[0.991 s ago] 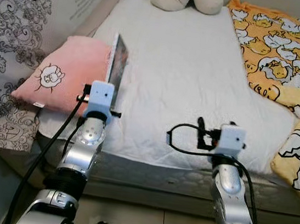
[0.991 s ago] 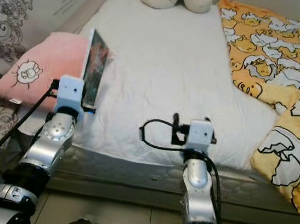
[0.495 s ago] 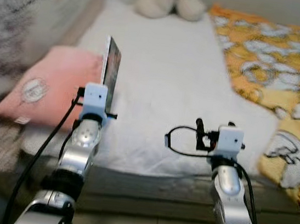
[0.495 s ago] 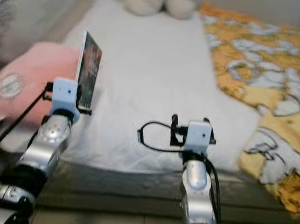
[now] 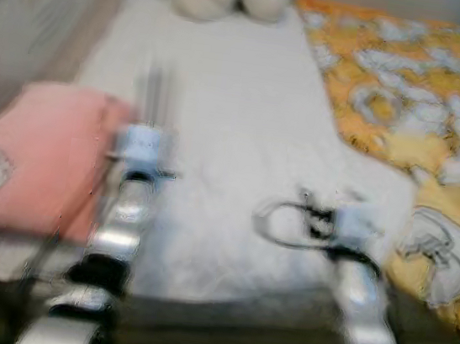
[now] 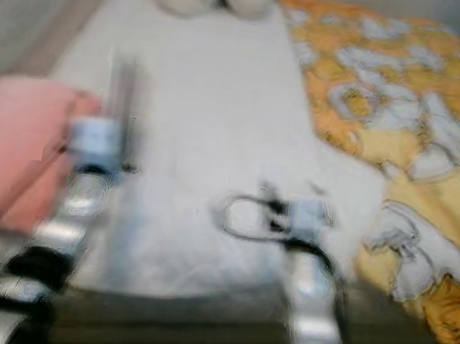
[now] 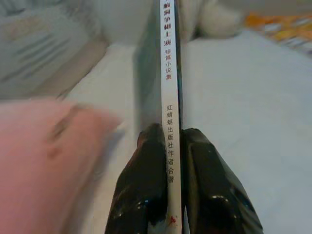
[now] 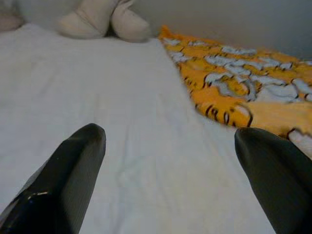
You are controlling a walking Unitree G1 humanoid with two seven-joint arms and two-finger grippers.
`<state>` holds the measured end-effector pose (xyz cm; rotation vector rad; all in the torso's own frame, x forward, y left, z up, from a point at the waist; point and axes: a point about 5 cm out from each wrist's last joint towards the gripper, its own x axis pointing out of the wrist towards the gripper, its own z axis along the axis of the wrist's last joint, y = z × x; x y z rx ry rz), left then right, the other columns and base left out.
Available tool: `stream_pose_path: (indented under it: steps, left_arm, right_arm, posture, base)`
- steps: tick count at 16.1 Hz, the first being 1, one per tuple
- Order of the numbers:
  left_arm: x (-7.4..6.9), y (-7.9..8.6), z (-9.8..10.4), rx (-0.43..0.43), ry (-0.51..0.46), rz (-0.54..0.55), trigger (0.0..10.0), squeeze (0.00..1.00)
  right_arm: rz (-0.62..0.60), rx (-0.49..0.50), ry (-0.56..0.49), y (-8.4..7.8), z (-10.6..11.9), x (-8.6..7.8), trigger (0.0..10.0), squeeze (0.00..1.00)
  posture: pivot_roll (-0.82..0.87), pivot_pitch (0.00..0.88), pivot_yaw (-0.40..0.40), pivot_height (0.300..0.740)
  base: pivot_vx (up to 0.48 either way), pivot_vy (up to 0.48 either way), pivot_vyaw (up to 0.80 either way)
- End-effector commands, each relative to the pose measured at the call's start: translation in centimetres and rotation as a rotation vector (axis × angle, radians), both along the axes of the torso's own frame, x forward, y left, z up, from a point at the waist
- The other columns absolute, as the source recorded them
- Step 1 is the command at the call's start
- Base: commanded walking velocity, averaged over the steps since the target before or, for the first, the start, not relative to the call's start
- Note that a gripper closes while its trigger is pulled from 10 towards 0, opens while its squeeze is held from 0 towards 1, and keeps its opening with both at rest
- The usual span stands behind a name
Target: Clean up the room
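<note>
White bedding covers the bed [image 5: 244,131] in front of you, and both head views are blurred, so fine detail is lost. You have one book [image 7: 170,97], thin and held upright with its white spine toward the wrist camera; the left gripper [image 7: 170,146] has its two black fingers [image 7: 146,180] clamped on either side of that spine, at about 9 o'clock over the sheet. One pink pillow [image 5: 33,155] lies just beside it, further toward 9 o'clock. One orange and yellow patterned blanket [image 5: 401,93] spreads from 1 o'clock down to 4 o'clock. One pale plush toy [image 8: 97,19] sits at 12 o'clock at the far end of the bed. Your right gripper [image 8: 170,161] hovers above the sheet near 3 o'clock, its two fingers [image 8: 68,170] spread wide with nothing between them.
</note>
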<state>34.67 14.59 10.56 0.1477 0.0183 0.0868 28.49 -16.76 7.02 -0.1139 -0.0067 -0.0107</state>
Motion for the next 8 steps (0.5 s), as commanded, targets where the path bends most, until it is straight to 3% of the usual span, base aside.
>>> stream_pose_path:
  steps: [1,6,8]
  left_arm:
    - [0.4,1.5,1.0,0.018,-0.04,0.034,10.0,0.0]
    - [1.8,0.1,1.7,0.004,-0.017,-0.023,10.0,0.0]
    - [2.5,-1.3,2.3,-0.019,-0.006,-0.06,10.0,0.0]
  right_arm:
    - [0.046,0.029,-0.027,1.6,0.6,0.3,10.0,0.0]
    - [0.074,0.031,-0.013,1.8,0.4,-0.1,10.0,0.0]
    - [0.075,0.033,0.004,1.6,0.1,-0.4,10.0,0.0]
  posture:
    - [-0.03,0.0,0.019,0.74]
    - [-0.04,0.0,0.017,0.74]
    - [-0.05,0.0,0.018,0.74]
  base:
    - [0.0,0.48,0.0]
    - [0.0,0.48,0.0]
    - [0.0,0.0,0.0]
